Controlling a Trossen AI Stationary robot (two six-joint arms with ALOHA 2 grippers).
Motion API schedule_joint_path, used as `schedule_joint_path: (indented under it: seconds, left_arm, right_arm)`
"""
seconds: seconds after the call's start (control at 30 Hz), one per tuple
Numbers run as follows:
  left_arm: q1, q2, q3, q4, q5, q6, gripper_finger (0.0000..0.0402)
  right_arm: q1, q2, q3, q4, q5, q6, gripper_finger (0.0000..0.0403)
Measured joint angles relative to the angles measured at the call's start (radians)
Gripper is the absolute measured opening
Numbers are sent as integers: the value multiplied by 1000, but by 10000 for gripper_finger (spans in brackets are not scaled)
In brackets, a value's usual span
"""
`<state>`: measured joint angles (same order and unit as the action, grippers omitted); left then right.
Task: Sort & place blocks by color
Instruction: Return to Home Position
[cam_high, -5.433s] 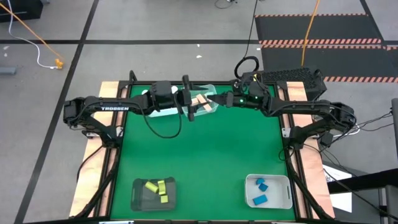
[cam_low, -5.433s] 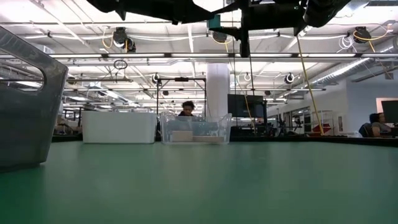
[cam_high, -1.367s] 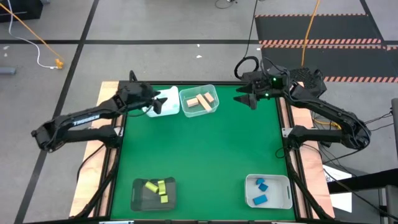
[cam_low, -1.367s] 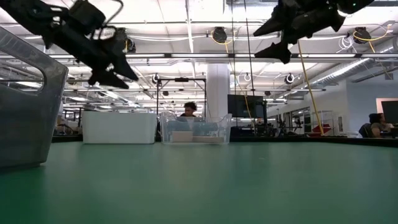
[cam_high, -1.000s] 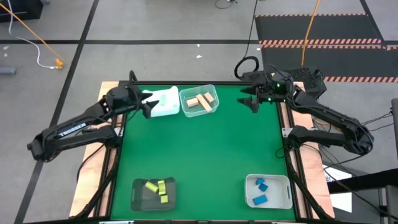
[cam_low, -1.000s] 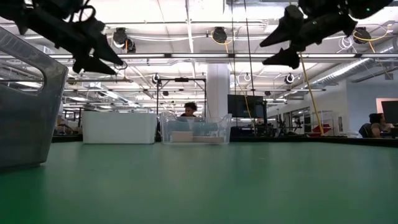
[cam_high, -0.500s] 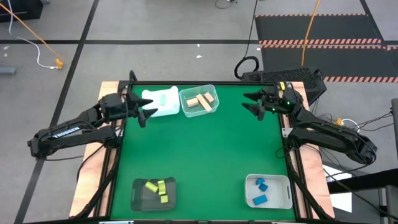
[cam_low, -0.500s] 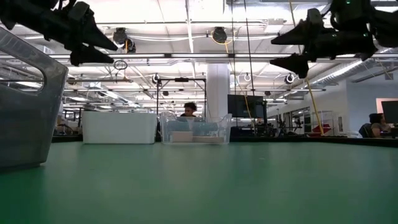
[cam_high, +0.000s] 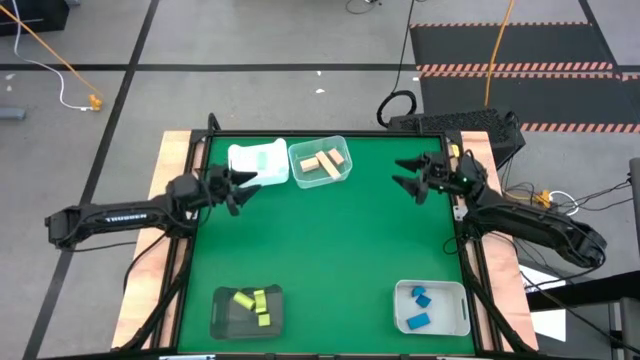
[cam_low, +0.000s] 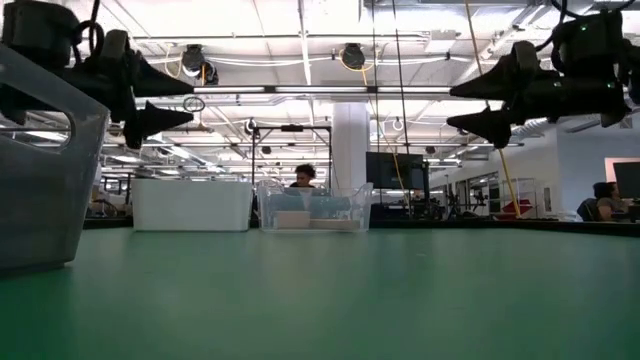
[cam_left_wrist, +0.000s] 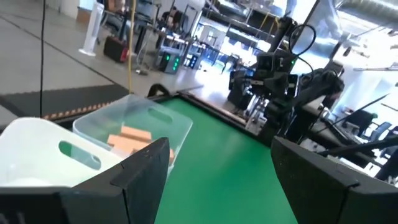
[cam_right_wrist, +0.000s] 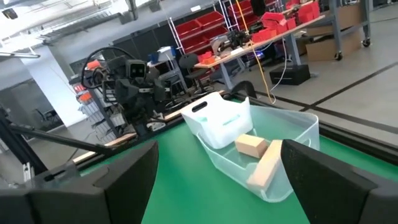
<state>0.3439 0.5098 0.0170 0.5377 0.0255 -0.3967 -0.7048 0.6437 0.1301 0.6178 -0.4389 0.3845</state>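
left gripper (cam_high: 240, 190) spread, empty | right gripper (cam_high: 401, 174) spread, empty | tan blocks (cam_high: 322, 161) in clear bin (cam_high: 348, 158) ahead, between both | yellow blocks (cam_high: 252, 300), blue blocks (cam_high: 418, 308): high view only

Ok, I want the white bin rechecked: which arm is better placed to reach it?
Left, probably. The left gripper, open, hovers right beside the white bin; the right gripper is across the table, beyond the clear bin.
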Motion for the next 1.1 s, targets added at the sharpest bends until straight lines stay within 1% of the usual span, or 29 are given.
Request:
schedule_joint_path:
  seconds: [0.2, 0.43, 0.67, 0.9, 1.1]
  left_arm:
    - [-8, 0, -7, -29, 0, 26, 282]
    - [-8, 0, -7, -40, 0, 21, 282]
    - [-8, 0, -7, -40, 0, 25, 282]
    - [-8, 0, -7, -40, 0, 26, 283]
    - [-8, 0, -7, -40, 0, 26, 282]
  right_arm:
    - [0, 0, -44, 9, 5, -7, 326]
    - [0, 0, -111, 12, 72, 15, 326]
    - [0, 0, -112, -1, 75, 4, 326]
    - [0, 0, -113, -1, 73, 127, 326]
    - [0, 0, -114, -1, 72, 127, 326]
